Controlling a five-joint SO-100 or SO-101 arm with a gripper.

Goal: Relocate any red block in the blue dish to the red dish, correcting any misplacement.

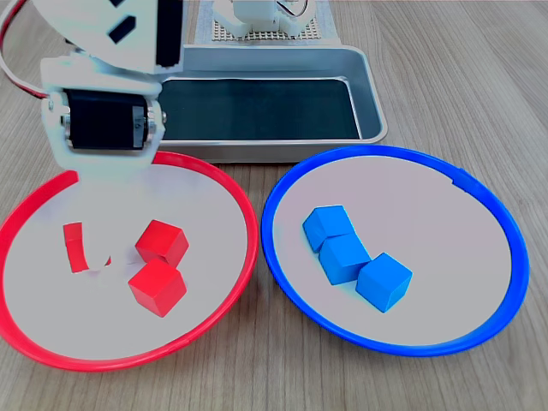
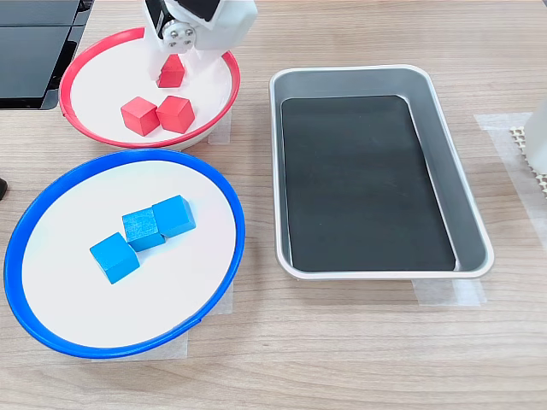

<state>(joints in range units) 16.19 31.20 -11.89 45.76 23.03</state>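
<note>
The red dish [image 1: 231,184] [image 2: 94,44] holds three red cubes. Two of them [image 1: 160,242] [image 1: 157,288] lie free side by side, seen in the second exterior view as a pair [image 2: 139,115] [image 2: 175,113]. The third red block [image 1: 75,247] [image 2: 172,77] sits low in the dish between the white fingers of my gripper [image 1: 86,253] [image 2: 172,68], which is shut on it and partly hides it. The blue dish [image 1: 282,184] [image 2: 224,196] holds three blue cubes [image 1: 347,255] [image 2: 141,229] and no red one.
A rectangular metal tray [image 1: 364,77] [image 2: 457,171] with a dark floor stands beside the dishes. The arm's white and black body [image 1: 107,120] hangs over the red dish's far edge. A dark flat object [image 2: 34,51] lies at the second exterior view's top left.
</note>
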